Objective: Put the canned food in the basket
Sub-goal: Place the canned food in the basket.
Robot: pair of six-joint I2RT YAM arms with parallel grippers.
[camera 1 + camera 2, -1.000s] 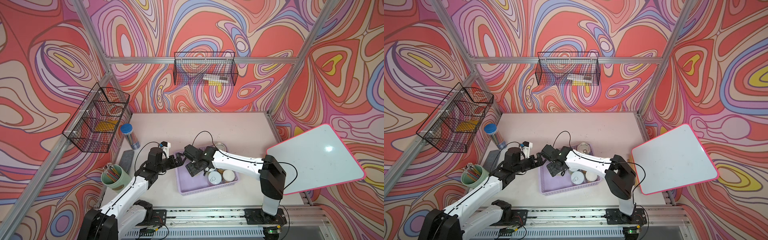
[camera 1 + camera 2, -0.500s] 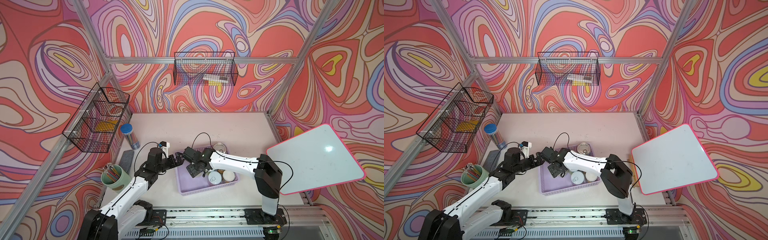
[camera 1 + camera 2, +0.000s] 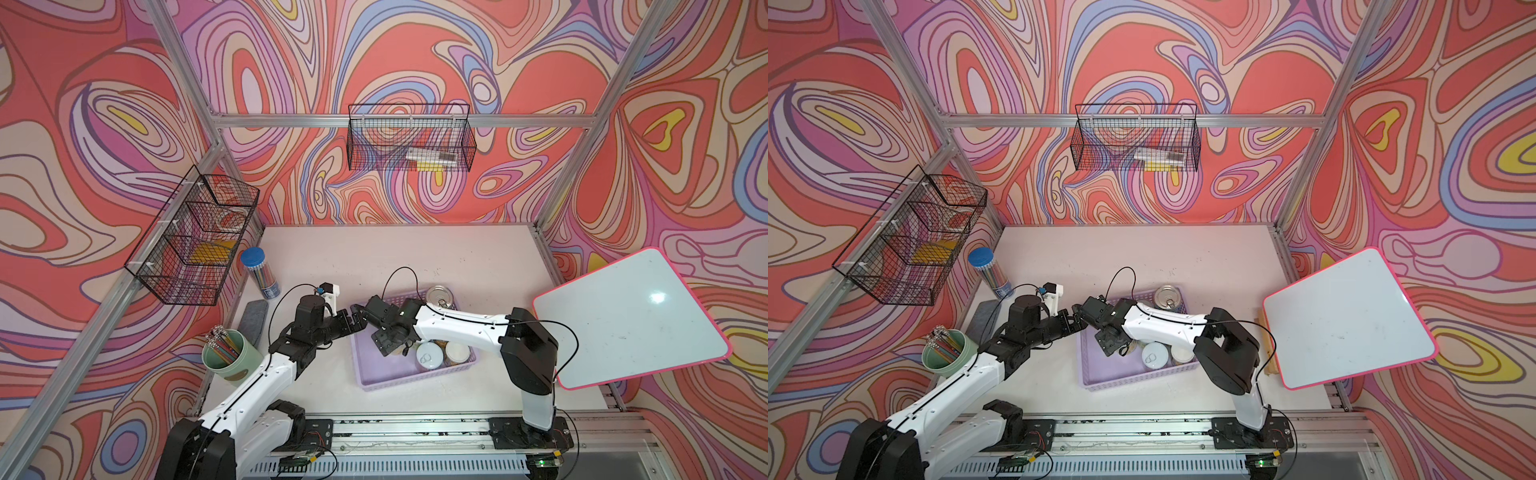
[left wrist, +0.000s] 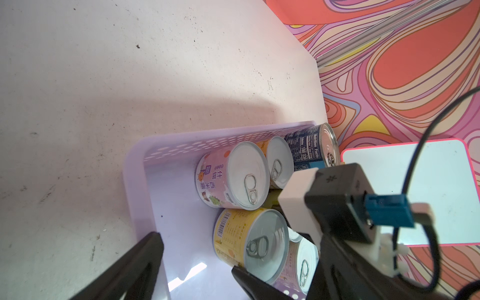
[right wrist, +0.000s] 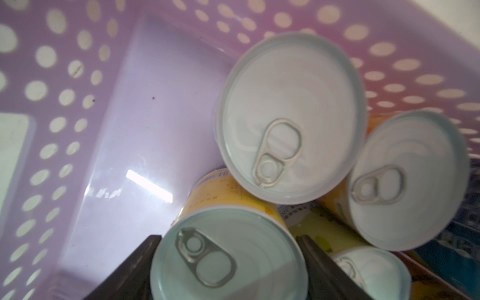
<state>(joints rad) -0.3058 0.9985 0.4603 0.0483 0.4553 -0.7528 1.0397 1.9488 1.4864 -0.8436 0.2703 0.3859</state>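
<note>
The cans (image 4: 233, 176) stand clustered in the basket (image 3: 376, 368), toward its right half, with the blue can (image 3: 440, 296) at its far corner. Inside the basket the right gripper (image 5: 228, 237) straddles a yellow can (image 5: 233, 262) standing on the floor. Whether its jaws press the can or stand clear cannot be told. The left gripper (image 3: 351, 324) hangs released, jaws wide, at the basket's left rim. A whiteboard (image 3: 623, 320) sits right of the basket.

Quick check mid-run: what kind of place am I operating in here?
Probably a robot test cell, not a home: an aluminium frame holding printed swirl walls, a wire basket hung on it, and the arm bases on a rail.
</note>
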